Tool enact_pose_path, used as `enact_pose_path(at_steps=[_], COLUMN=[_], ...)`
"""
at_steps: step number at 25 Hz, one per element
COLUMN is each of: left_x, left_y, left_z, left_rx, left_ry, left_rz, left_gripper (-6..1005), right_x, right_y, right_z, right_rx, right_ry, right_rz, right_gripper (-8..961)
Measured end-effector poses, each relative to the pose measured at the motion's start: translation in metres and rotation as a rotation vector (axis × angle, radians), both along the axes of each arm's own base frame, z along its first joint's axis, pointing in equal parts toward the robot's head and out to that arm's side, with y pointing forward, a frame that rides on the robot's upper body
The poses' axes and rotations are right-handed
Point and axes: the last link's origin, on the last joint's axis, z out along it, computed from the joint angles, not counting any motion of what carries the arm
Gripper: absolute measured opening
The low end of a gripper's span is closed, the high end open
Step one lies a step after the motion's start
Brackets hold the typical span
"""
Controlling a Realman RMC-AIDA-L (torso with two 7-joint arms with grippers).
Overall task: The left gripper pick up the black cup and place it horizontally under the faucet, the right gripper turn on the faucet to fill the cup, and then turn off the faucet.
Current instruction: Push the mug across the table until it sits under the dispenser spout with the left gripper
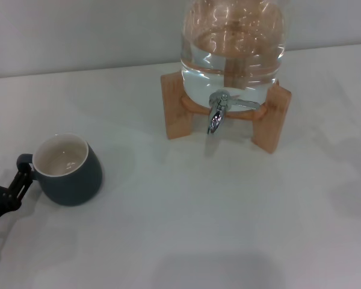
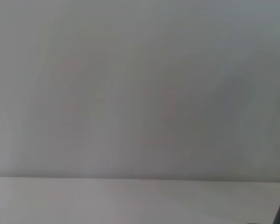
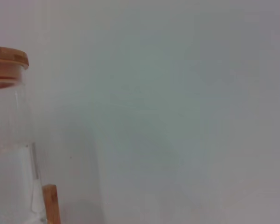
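Note:
The black cup (image 1: 69, 171) stands upright on the white table at the left of the head view, cream inside showing and its loop handle turned toward the left edge. My left gripper (image 1: 6, 179) is at that edge, open, with one black prong (image 1: 21, 179) right beside the handle; I cannot tell whether they touch. The chrome faucet (image 1: 218, 113) points down from the glass water jar (image 1: 233, 45), with its thin lever out to the right. Nothing is under the spout. My right gripper is out of view.
The jar rests on a wooden stand (image 1: 173, 107) at the back of the table. In the right wrist view the jar (image 3: 9, 168) with its wooden lid (image 3: 7, 59) and a stand leg (image 3: 51, 204) show. A grey wall runs behind.

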Motion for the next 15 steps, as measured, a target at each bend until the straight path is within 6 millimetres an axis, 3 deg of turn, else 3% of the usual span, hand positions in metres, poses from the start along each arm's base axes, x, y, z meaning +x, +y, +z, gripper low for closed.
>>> enact_pose_path(at_steps=[15], left_x=[-0.0001], left_y=[-0.0018], left_z=[0.0001], left_rx=[0.0], left_ry=[-0.028], left_rz=[0.007], left_gripper=[679], right_x=[-0.0006], right_y=[-0.0009], right_z=[-0.0005], right_rx=[-0.002], right_ry=[0.003], right_rz=[0.005], right_gripper=[853])
